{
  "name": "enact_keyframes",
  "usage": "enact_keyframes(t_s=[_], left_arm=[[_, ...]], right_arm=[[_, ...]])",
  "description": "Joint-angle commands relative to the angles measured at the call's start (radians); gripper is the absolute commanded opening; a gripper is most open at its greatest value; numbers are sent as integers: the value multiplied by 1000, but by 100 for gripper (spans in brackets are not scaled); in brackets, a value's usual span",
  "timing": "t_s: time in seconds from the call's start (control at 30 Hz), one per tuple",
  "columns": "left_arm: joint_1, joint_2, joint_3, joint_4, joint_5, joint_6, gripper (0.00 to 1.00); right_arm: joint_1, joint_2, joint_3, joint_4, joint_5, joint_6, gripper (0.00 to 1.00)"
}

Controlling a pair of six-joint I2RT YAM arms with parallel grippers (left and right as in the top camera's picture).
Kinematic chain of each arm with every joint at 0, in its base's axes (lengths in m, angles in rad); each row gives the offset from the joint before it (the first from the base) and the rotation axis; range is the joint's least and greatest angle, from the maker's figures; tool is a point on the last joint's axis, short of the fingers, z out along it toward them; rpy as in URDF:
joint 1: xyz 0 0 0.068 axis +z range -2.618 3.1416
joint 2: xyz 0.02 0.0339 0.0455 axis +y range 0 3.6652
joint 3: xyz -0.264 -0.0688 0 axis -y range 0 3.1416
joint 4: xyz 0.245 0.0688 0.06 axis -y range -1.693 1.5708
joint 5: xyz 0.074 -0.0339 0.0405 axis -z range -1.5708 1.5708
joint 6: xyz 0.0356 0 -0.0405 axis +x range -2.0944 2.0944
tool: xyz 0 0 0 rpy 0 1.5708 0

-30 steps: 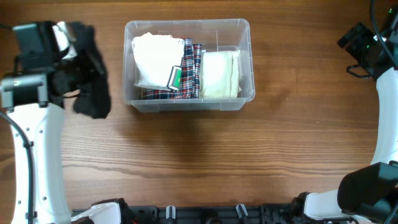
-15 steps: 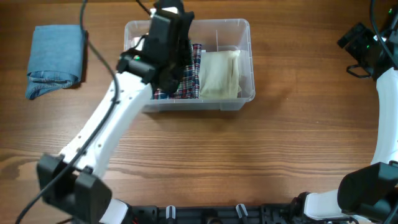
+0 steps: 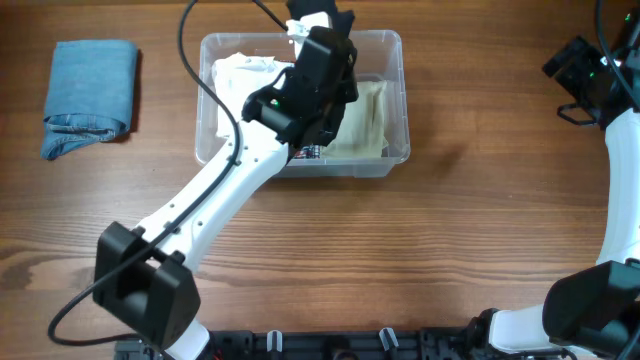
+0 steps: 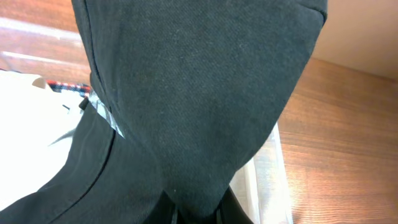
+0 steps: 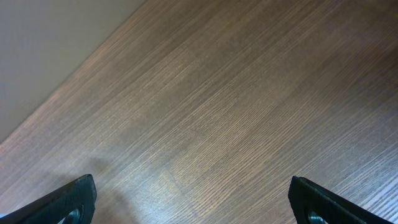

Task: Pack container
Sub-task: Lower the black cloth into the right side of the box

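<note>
The clear plastic container [image 3: 401,60] stands at the table's back middle. It holds a white cloth [image 3: 240,72] on the left, a plaid cloth [image 3: 304,153] mostly hidden in the middle, and a cream cloth [image 3: 368,115] on the right. My left gripper [image 3: 325,70] [image 4: 199,214] is over the container's middle, shut on a black cloth [image 3: 326,125] [image 4: 199,93] that fills the left wrist view. The container's wall [image 4: 264,174] shows beside the cloth. My right gripper [image 3: 585,70] [image 5: 199,199] is open and empty over bare wood at the far right.
A folded blue denim cloth [image 3: 90,85] lies on the table at the far left, apart from the container. The wooden table [image 3: 400,250] stretches in front of the container.
My left arm has swung from the table's left side to over the container, carrying the black cloth. The blue denim cloth is now uncovered. The right arm has not moved.
</note>
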Motion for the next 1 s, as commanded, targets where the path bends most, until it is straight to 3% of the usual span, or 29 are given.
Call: enact_keyframes(t_s=[0.0, 0.07, 0.13, 0.2, 0.23, 0.33, 0.47, 0.53, 0.6, 0.67, 0.7, 0.83, 0.97], left_arm=[[-11, 56, 26, 17, -18, -43, 4], [-18, 75, 26, 32, -17, -43, 8], [-23, 78, 26, 74, -17, -43, 42], [-31, 78, 26, 134, -16, -43, 61], [-35, 78, 26, 161, -12, -43, 67], [-45, 78, 26, 212, -5, -42, 70], [-48, 78, 26, 247, 6, -29, 66], [-48, 78, 26, 250, 3, 66, 63], [-48, 80, 26, 299, -5, 246, 62], [-48, 87, 26, 331, 13, 407, 50], [-48, 98, 26, 336, 21, 496, 35], [-48, 184, 26, 344, 37, 629, 6], [-48, 272, 26, 364, 66, 637, 4]], right_arm=[[-1, 6, -4, -1, 14, 1, 100], [-1, 6, -4, -1, 14, 1, 100], [-1, 6, -4, -1, 14, 0, 100], [-1, 6, -4, -1, 14, 0, 100], [-1, 6, -4, -1, 14, 1, 100], [-1, 6, -4, -1, 14, 0, 100], [-1, 6, -4, -1, 14, 1, 100], [-1, 6, -4, -1, 14, 0, 100], [-1, 6, -4, -1, 14, 0, 100], [-1, 6, -4, -1, 14, 0, 100], [-1, 6, -4, -1, 14, 0, 100], [-1, 6, -4, -1, 14, 1, 100], [0, 6, -4, -1, 14, 1, 100]])
